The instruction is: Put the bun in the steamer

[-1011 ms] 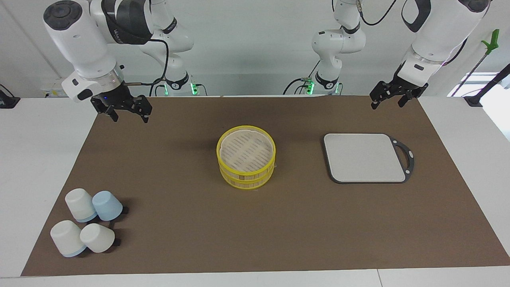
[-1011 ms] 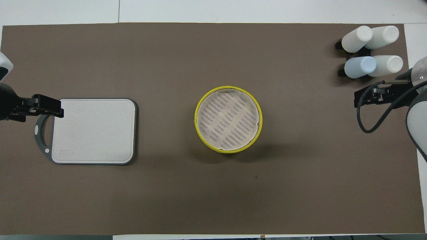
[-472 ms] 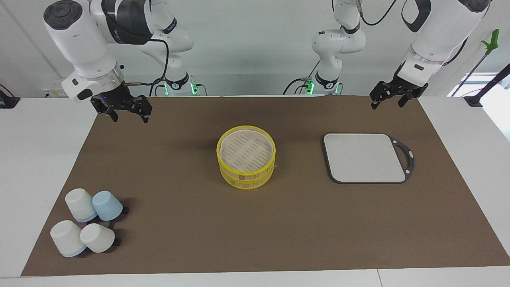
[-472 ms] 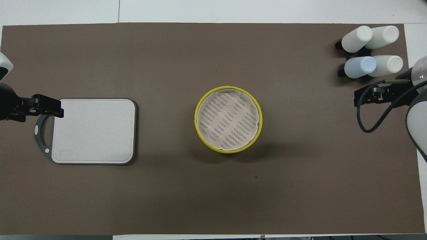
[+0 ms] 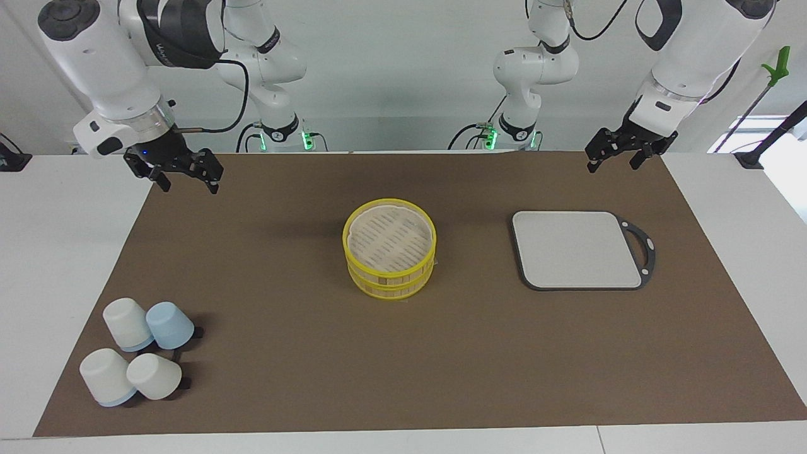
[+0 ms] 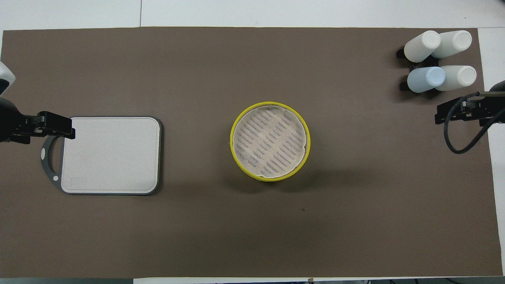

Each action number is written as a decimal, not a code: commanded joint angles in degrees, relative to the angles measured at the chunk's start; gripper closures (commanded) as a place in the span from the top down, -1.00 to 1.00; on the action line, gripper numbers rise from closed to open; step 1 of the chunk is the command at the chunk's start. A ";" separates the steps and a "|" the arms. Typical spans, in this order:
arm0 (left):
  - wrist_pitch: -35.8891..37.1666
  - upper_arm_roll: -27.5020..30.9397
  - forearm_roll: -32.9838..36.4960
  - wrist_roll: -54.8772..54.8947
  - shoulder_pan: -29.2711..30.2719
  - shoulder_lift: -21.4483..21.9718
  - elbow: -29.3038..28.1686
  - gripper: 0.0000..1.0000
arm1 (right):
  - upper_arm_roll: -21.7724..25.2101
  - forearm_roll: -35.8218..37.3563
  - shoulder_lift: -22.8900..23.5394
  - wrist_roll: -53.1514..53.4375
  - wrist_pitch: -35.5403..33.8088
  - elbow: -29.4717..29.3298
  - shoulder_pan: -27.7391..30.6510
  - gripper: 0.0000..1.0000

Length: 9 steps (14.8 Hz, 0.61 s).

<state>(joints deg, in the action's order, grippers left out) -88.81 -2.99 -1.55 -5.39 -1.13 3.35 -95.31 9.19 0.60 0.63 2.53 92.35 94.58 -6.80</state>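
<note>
The steamer (image 5: 389, 278), a round two-tier bamboo basket with yellow rims and a pale slatted top, stands in the middle of the brown mat; the overhead view shows its rim (image 6: 232, 142). No bun shows in either view. My right gripper (image 5: 189, 184) hangs open and empty over the mat's corner at the right arm's end, seen in the overhead view (image 6: 447, 114) by the cups. My left gripper (image 5: 612, 164) hangs open and empty over the mat's corner at the left arm's end, and in the overhead view (image 6: 55, 126) it is over the board's handle.
A grey square board (image 5: 577, 249) with a black handle lies toward the left arm's end, also in the overhead view (image 6: 112, 155). Several white and pale-blue cups (image 5: 135, 350) lie clustered at the right arm's end, farther from the robots, also in the overhead view (image 6: 440, 59).
My right arm has drawn its gripper outward toward the right arm's end of the table. The left arm, steamer, board and cups have not moved.
</note>
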 commanded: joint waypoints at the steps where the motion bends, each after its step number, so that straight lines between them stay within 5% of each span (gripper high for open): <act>1: 0.39 0.53 -0.74 0.56 -0.37 0.26 0.47 1.00 | -0.66 -1.31 -0.46 -1.57 -0.68 0.07 1.53 1.00; 9: 0.22 0.53 -0.74 0.56 -0.46 0.26 0.39 1.00 | -1.72 -1.39 -0.90 -3.84 -0.68 -0.01 2.85 1.00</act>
<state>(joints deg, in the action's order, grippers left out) -88.84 -2.99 -1.55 -5.39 -1.13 3.35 -95.27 8.72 0.57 0.39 1.69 92.23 94.56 -5.43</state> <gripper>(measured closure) 0.000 0.000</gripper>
